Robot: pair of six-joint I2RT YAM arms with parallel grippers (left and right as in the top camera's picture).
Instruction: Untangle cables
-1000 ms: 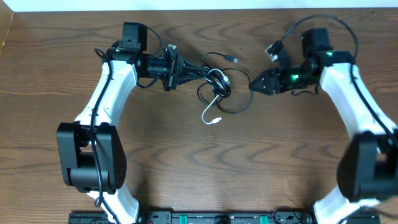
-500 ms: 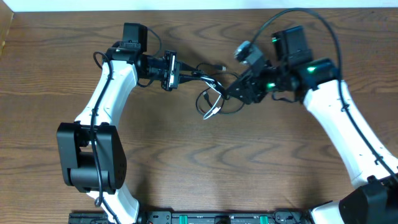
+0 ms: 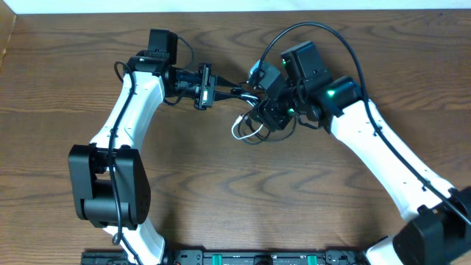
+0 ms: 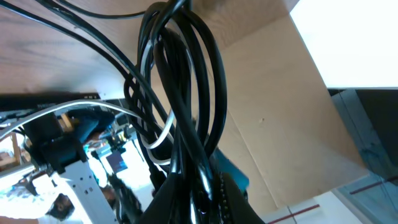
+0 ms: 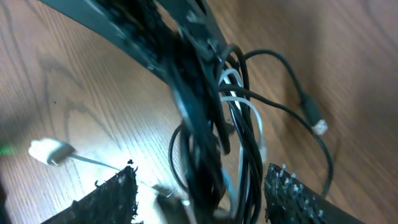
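Even, bright light and soft shadows mark the overhead view, while blur smears the cables (image 5: 200, 118) in the right wrist view and white glare fills the left one's upper right.

Your left arm (image 3: 132, 103) rises from the near edge and bends in toward centre, its gripper (image 3: 218, 88) held level and pinched tight on the cables (image 4: 186, 143). Your right arm (image 3: 375, 147) stretches in from the opposite side, wrist tipped downward. Its gripper (image 3: 266, 116) stands over the same bundle, fingers (image 5: 115, 196) spread apart to either side.
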